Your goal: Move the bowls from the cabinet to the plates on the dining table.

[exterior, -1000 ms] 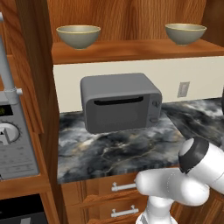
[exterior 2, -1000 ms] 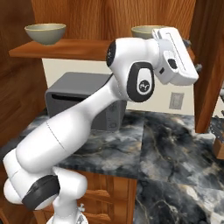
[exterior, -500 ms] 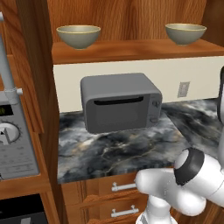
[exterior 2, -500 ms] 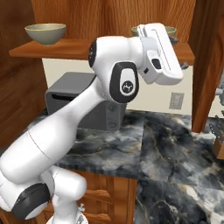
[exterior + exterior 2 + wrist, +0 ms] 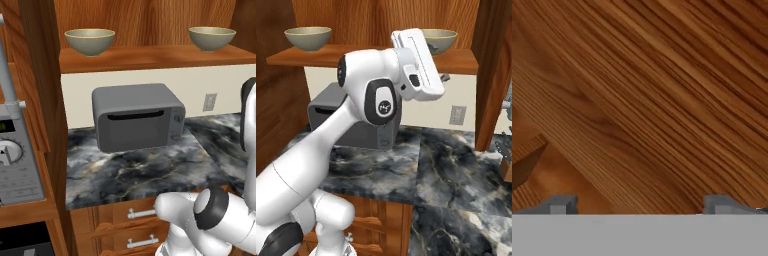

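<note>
Two grey-olive bowls stand on the wooden shelf [image 5: 150, 57] of the open cabinet [image 5: 381, 15]: a left bowl [image 5: 90, 41] [image 5: 308, 38] and a right bowl [image 5: 212, 38] [image 5: 442, 40]. In the right base view my white hand is raised to shelf height in front of the right bowl and covers that bowl's left part. My gripper [image 5: 639, 206] [image 5: 428, 62] is open, its two dark fingertips [image 5: 559, 205] wide apart with nothing between them. The hand view faces slanted wood grain close up. The plates and the dining table are out of view.
A grey toaster oven [image 5: 137, 116] sits under the shelf on a small marbled counter [image 5: 140, 172] above wooden drawers [image 5: 135, 220]. A wall outlet [image 5: 210, 102] is to the right of it. An oven control panel [image 5: 15, 165] is at the left. A cabinet side panel [image 5: 496, 75] rises on the right.
The arm has swung the hand leftward in the right base view and closer to the right bowl. The elbow has dropped lower in the left base view. Bowls have not moved.
</note>
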You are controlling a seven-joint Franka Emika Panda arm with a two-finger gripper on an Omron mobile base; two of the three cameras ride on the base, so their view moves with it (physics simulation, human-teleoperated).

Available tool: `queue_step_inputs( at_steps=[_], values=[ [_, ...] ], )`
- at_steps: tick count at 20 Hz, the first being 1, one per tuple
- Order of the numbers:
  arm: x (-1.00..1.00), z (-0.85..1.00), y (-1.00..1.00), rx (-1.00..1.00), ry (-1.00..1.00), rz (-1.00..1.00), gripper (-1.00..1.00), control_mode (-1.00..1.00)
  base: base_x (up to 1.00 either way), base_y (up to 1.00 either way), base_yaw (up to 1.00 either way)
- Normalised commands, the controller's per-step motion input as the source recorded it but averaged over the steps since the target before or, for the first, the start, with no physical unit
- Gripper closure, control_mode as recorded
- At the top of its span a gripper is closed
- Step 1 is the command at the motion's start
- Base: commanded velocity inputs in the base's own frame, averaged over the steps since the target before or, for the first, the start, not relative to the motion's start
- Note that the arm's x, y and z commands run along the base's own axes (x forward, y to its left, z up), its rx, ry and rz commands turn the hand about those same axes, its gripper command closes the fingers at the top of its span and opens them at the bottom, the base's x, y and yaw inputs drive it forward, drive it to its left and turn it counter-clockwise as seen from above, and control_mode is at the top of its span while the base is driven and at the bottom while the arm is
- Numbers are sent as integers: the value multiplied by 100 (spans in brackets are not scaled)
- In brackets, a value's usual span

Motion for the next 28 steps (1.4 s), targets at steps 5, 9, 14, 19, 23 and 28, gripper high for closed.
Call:
queue_step_inputs(
  at_steps=[5, 9, 14, 19, 23, 28],
  values=[
    [0, -1, 27, 14, -5, 9, -100, -100, 0, 0, 0],
    [0, -1, 23, 14, -5, 11, -100, -100, 0, 0, 0],
    [2, 0, 15, 15, -7, 13, -100, -100, 0, 0, 0],
    [12, 4, 3, 17, -7, 15, -100, -100, 0, 0, 0],
    [15, 1, 0, 14, -9, 15, -100, -100, 0, 0, 0],
    [16, 0, 0, 13, -10, 17, -100, -100, 0, 0, 0]
  ],
)
